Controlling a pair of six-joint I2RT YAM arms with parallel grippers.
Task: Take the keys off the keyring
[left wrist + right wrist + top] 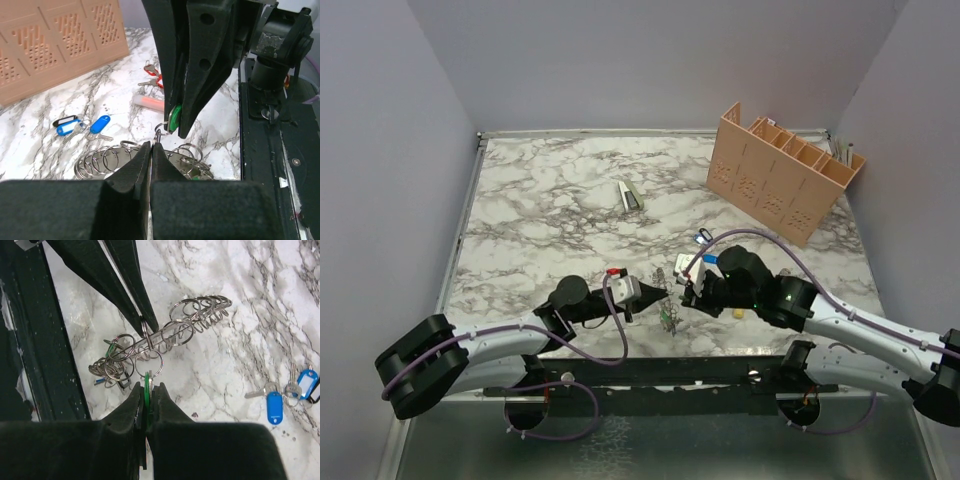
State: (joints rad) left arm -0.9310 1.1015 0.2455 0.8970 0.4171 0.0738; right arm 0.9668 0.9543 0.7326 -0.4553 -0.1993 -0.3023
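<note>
The keyring (167, 330), a grey metal coil hung with many thin wire loops, hangs in the air near the table's front edge (668, 318). My right gripper (147, 388) is shut on a green-headed key (147, 379) that hangs from a thin loop (149, 362). From the opposite side my left gripper (151, 145) is shut on another thin loop of the keyring (107, 161), close to the green key (174, 116). Both grippers meet just above the keyring in the top view, the left (662, 291) and the right (688, 292). Loose blue-headed keys (274, 405) lie apart on the marble.
A peach slotted crate (785, 170) stands at the back right. A bunch with red tags (154, 75) and a pale tube (149, 102) lie beyond the keyring. A white object (630, 195) rests mid-table. The black frame rail (650, 372) runs along the near edge.
</note>
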